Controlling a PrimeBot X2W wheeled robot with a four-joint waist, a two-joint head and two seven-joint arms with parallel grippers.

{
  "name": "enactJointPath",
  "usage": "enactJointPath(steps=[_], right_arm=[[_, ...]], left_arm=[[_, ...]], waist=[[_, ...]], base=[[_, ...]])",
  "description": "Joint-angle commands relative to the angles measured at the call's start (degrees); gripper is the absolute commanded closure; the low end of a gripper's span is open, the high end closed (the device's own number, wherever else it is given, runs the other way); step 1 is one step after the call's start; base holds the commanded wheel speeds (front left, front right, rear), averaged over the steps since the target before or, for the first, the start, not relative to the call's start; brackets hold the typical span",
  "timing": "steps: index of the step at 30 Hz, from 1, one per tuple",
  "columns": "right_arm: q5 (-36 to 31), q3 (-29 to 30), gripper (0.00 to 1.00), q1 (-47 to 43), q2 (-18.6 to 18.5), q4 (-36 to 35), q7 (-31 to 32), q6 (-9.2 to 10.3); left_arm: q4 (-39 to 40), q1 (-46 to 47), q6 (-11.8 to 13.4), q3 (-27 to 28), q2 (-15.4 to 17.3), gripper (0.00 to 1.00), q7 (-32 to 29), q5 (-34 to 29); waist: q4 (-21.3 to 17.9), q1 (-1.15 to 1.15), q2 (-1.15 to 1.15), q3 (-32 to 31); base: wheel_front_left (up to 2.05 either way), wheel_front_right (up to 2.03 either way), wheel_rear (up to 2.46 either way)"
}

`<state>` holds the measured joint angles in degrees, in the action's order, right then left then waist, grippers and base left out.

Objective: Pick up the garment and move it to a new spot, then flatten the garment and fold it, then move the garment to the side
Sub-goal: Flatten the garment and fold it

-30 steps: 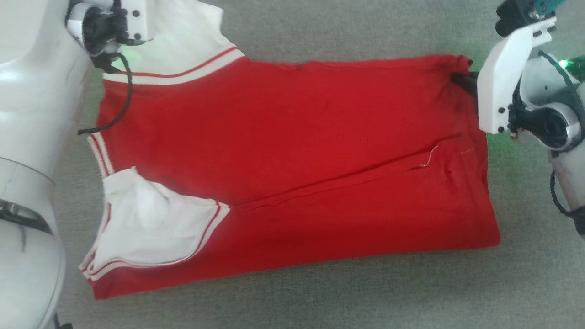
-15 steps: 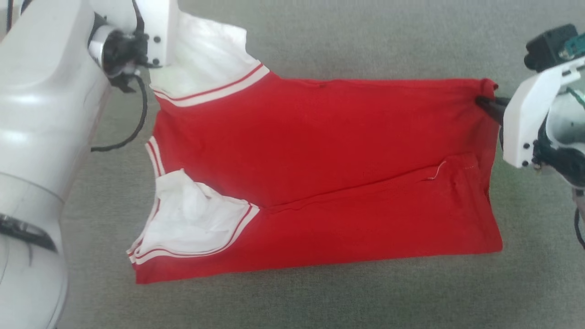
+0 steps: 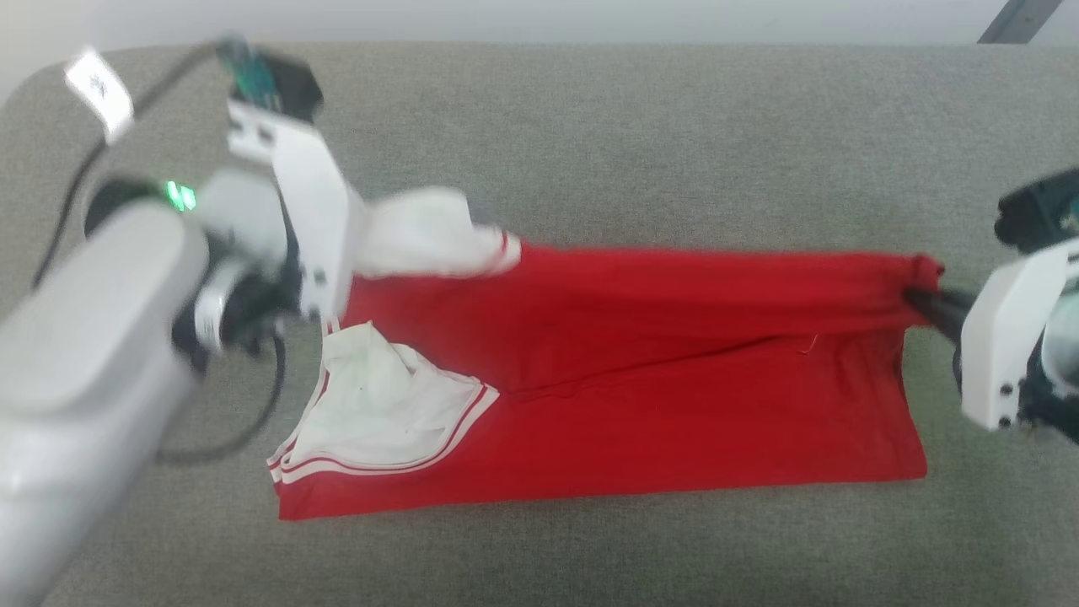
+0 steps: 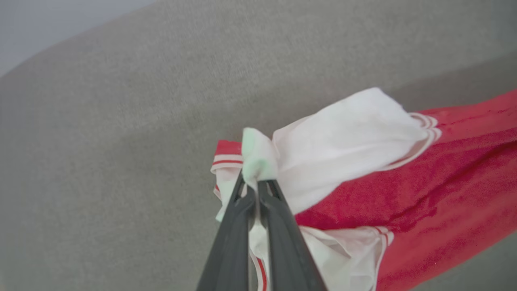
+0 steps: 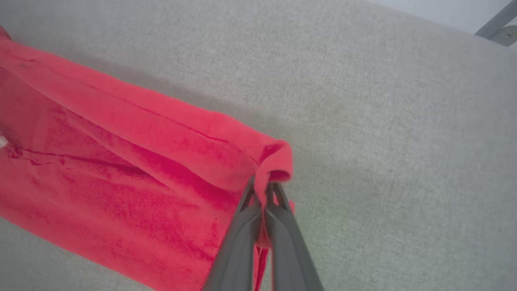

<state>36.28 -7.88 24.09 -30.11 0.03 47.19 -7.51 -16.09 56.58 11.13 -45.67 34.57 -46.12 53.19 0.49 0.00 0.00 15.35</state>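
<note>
Since the earlier frames the head camera has tipped to take in more of the far side. Beyond that shift, the far edge of the garment (image 3: 641,371) has come up off the grey fabric surface (image 3: 641,118), pulled taut between the two arms, so less red cloth lies flat. In the head view the right gripper (image 3: 926,301) is pinched closed on the red hem corner. The cloth spreads away from its tips and drapes down to the surface nearer the robot. In the left wrist view the left gripper (image 4: 257,184) has its fingers clamped together on a bunched white sleeve (image 4: 347,133) with striped trim, the red body hanging off to one side of the tips. In the right wrist view the fingers squeeze a puckered red corner, with a shadow under the raised edge. The cloth looks light, limp and stretchy, sagging between holds. Corners and hemmed edges seem the firmest places to grip, and so small a pinch could slip under a hard pull.
</note>
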Motion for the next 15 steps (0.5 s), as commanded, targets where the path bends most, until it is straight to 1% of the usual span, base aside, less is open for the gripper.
enactJointPath(steps=[1,3,5,7,8,9,10,11,13,14,15], right_arm=[[-0.2,0.8,1.0,-2.2,0.7,-1.2,0.8,0.05],[-0.5,1.8,1.0,-4.3,1.1,-1.7,1.4,0.05],[-0.8,2.6,1.0,-6.1,1.8,-2.0,1.8,0.05],[-1.1,2.9,1.0,-7.5,2.4,-1.6,2.2,0.05],[-1.3,3.0,1.0,-8.0,2.8,-1.3,2.2,0.05],[-1.5,2.9,1.0,-8.3,3.1,-0.8,2.2,0.05],[-1.5,2.9,1.0,-8.3,3.1,-0.8,2.2,0.05],[-1.9,2.7,1.0,-8.6,3.7,0.5,2.5,0.05],[-2.0,2.4,1.0,-8.6,4.1,1.3,2.6,0.05],[-1.8,2.3,1.0,-8.4,4.8,2.0,2.5,0.05],[-1.9,2.2,0.86,-8.1,5.1,2.9,2.4,0.04]], left_arm=[[5.8,-4.0,3.2,0.4,2.1,1.0,-0.9,0.7],[12.9,-8.1,6.9,0.2,4.7,1.0,-2.0,0.7],[18.6,-11.9,10.2,0.2,6.5,1.0,-2.6,1.3],[22.4,-15.1,12.6,0.2,7.9,1.0,-2.7,1.8],[23.7,-16.5,13.4,0.1,8.3,1.0,-2.5,2.0],[24.4,-17.8,14.0,0.0,8.6,1.0,-2.3,2.3],[24.4,-17.8,14.0,0.0,8.6,1.0,-2.3,2.3],[24.4,-19.7,14.2,0.0,8.4,1.0,-1.6,2.8],[23.9,-20.6,13.8,-0.2,8.2,1.0,-1.1,3.1],[23.2,-21.2,13.3,-0.3,7.9,0.97,-0.5,3.3],[22.0,-21.9,13.0,-0.1,7.4,0.8,0.1,4.1]], waist=[[-0.1,0.0,0.0,0.0],[-0.2,0.0,0.0,0.1],[-0.2,0.0,0.0,0.2],[-0.2,0.0,0.0,0.3],[-0.3,0.0,0.0,0.3],[-0.3,0.0,0.0,0.4],[-0.3,0.0,0.0,0.4],[-0.3,0.0,0.0,0.3],[-0.3,0.0,0.0,0.2],[-0.2,0.0,0.0,0.1],[-0.2,0.0,0.0,-0.1]], base=[[0.0,0.0,0.0],[0.0,0.0,0.0],[0.0,0.0,0.0],[0.0,0.0,0.0],[0.0,0.0,0.0],[0.0,0.0,0.0],[0.0,0.0,0.0],[0.0,0.0,0.0],[0.0,0.0,0.0],[0.0,0.0,0.0],[0.0,0.0,0.0]])
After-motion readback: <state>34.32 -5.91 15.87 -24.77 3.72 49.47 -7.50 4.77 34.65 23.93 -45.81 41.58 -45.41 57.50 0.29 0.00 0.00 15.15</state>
